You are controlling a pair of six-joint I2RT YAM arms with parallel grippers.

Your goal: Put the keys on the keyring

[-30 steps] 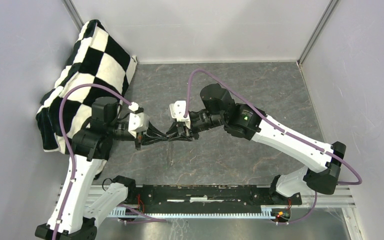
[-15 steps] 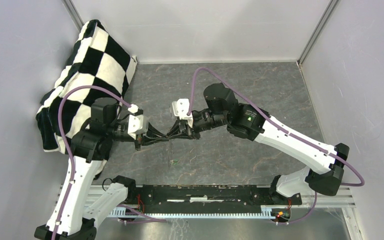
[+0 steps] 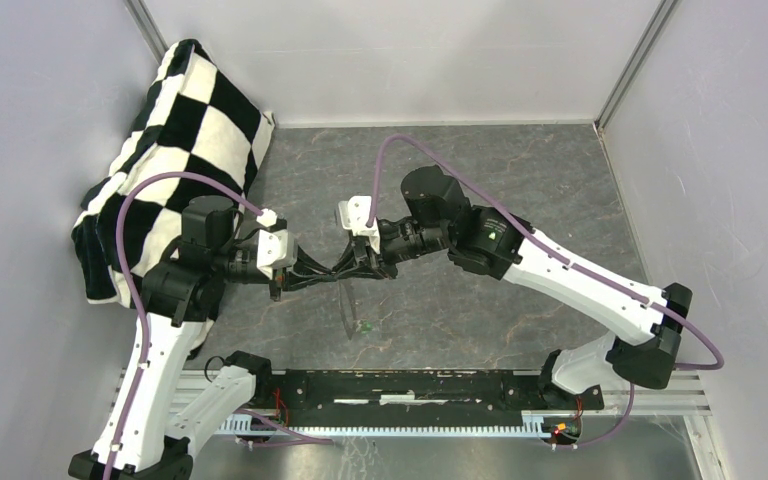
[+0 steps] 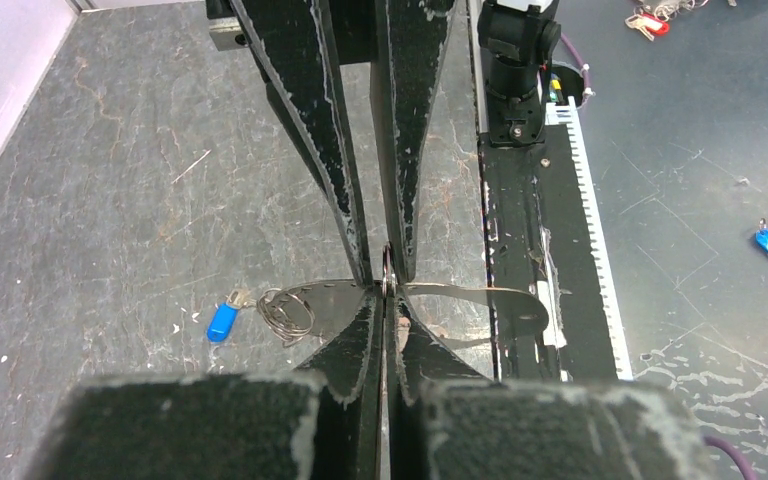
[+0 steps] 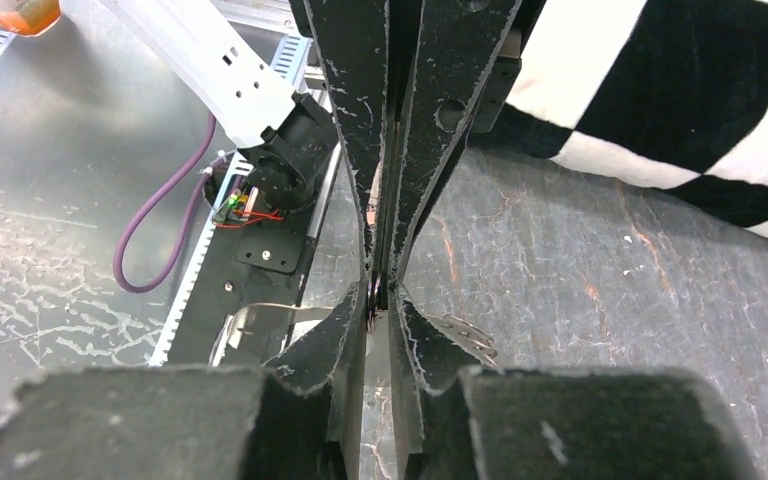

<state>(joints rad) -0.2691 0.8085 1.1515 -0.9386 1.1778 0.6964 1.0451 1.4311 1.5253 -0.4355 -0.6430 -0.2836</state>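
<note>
Two arms, the left arm [image 3: 150, 350] and the right arm [image 3: 580, 280], reach inward over the grey marbled table [image 3: 520, 170]. A black-and-white checked cloth [image 3: 190, 110] is bunched in the far left corner, exactly as before. The right arm sits a little further left than half a second ago, about where it was a second ago; the left arm has not moved. The left gripper [image 4: 388, 298] and the right gripper [image 5: 377, 298] meet tip to tip above the table. Each has its fingers pressed together on the keyring [image 3: 345, 308], a thin pale loop that runs from the pinch toward the near edge. A second ago this loop did not show below the tips. A green glint shows by the loop's near end, slightly further right than half a second ago; whether it is on the loop or on the table I cannot tell. The blue key [image 4: 222, 321] lies on the table on the far side of the grippers, a small wire tangle [image 4: 285, 315] touching its head.
</note>
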